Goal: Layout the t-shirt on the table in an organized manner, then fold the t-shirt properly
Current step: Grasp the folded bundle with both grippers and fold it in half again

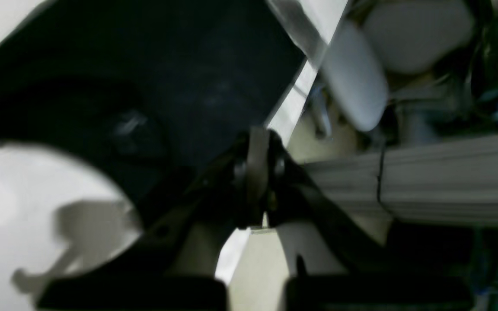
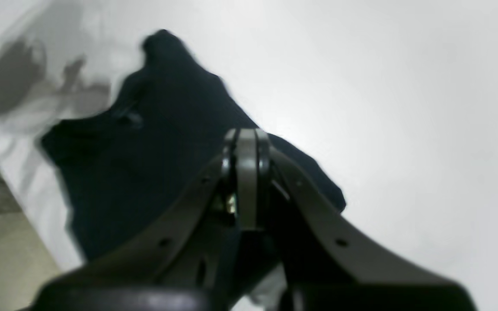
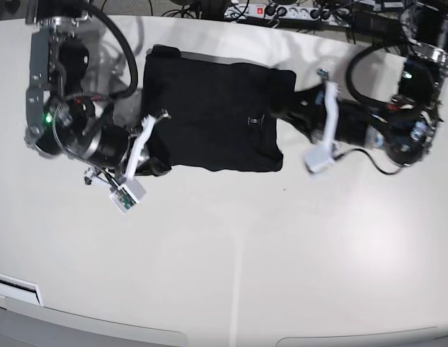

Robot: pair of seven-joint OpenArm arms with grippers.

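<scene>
Your right hand (image 2: 246, 142) was pinched together at the t-shirt's (image 3: 209, 116) near edge, whether on fabric I couldn't tell; your left hand (image 1: 257, 142) was likewise together at the shirt's edge, and whether it pinched fabric I couldn't tell either; between them the shirt lay spread on the table (image 3: 231, 253).

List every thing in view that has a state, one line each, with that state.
t-shirt: lying on the table, partly folded into a rough rectangle, edges uneven.
table: bearing the shirt and both arms.
left pincer: shut, at the shirt's edge; whether it pinches fabric cannot be told.
right pincer: shut, over the shirt's edge; grip on fabric unclear.
power strip: beyond the table's far edge, with plugs in it.
</scene>
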